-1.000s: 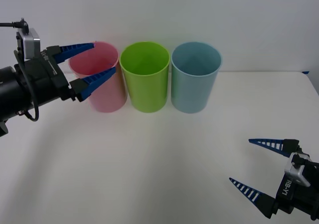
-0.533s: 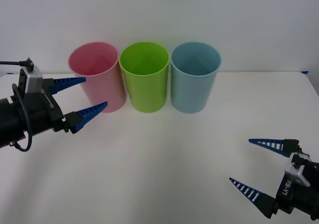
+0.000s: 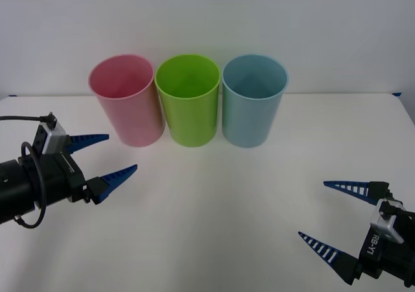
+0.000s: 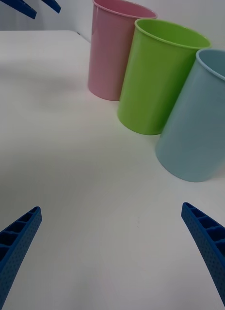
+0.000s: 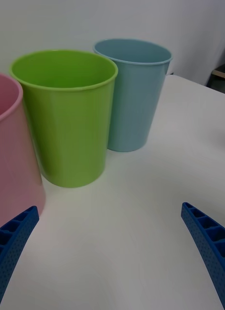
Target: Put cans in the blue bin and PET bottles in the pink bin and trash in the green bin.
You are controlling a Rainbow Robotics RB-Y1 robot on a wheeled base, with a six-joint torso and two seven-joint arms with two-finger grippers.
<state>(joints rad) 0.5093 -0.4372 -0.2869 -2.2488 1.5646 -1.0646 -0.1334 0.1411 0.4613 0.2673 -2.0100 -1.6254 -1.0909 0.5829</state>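
Note:
Three tall bins stand in a row at the back of the table: the pink bin point(image 3: 123, 104) on the left, the green bin point(image 3: 188, 107) in the middle, the blue bin point(image 3: 254, 107) on the right. My left gripper point(image 3: 122, 152) is open and holds nothing, well above the table in front of the pink bin and apart from it. My right gripper point(image 3: 313, 209) is open with nothing in it, near the front right corner. The right wrist view shows the pink bin point(image 4: 115, 53), green bin point(image 4: 156, 77) and blue bin point(image 4: 200, 126). Cans, PET bottles and trash are out of view.
The white table point(image 3: 214, 201) spreads bare between the two grippers and the bins. A white wall rises behind the bins. In the left wrist view the green bin point(image 5: 69, 116) and blue bin point(image 5: 134, 92) stand ahead, with the pink bin point(image 5: 10, 160) at the edge.
My left gripper has drawn back from the pink bin's rim, moving down and toward me, still open. The right arm has not moved.

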